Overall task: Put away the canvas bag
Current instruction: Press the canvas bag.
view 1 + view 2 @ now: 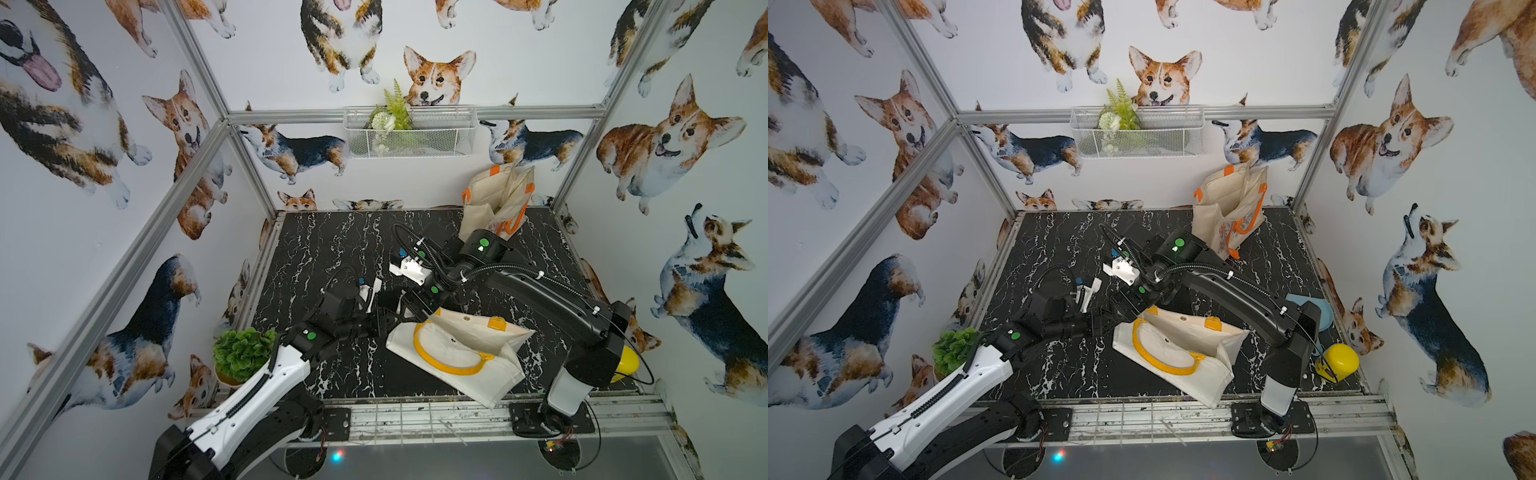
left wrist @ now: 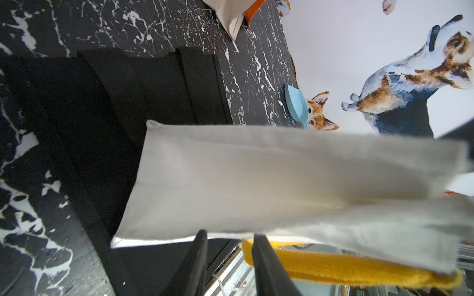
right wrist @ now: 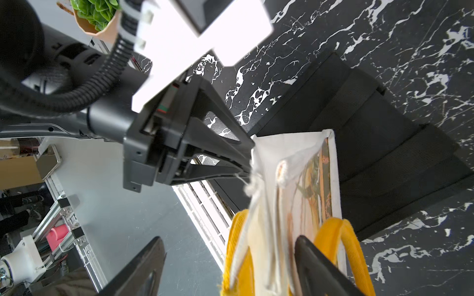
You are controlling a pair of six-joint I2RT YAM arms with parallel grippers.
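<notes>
We find the canvas bag (image 1: 453,347) raised mouth-up over the black marbled table (image 1: 324,249), in the lower centre of both top views, a little right of the middle; one yellow handle (image 1: 417,345) curls flat across its front face, and its lowest corner reaches over the table's front rim.

Both arms meet at the bag's upper-left corner; the left gripper (image 1: 388,322) comes in from the lower left of the frame, the right gripper (image 1: 424,309) from the right, its arm bent back above the bag.

In the left wrist view the left fingers (image 2: 197,256) stand a little apart, their tips just at the cloth's hem; we see no cloth between them.

In the right wrist view the right gripper (image 3: 229,241) is spread wide, with the bag's rim and a yellow handle between its jaws; one finger (image 3: 315,264) sits among the folds beside the other handle; nothing is clamped.

A black folded cloth (image 3: 372,159) lies on the table just beside the bag.

A second bag with orange handles (image 1: 490,199) stands upright in the upper right, against the back wall; a wire basket (image 1: 409,137) with greenery hangs upper centre; a potted plant (image 1: 241,353) sits lower left.

In a top view a blue scoop (image 1: 1316,311) and a yellow object (image 1: 1339,361) lie at the table's right edge.
</notes>
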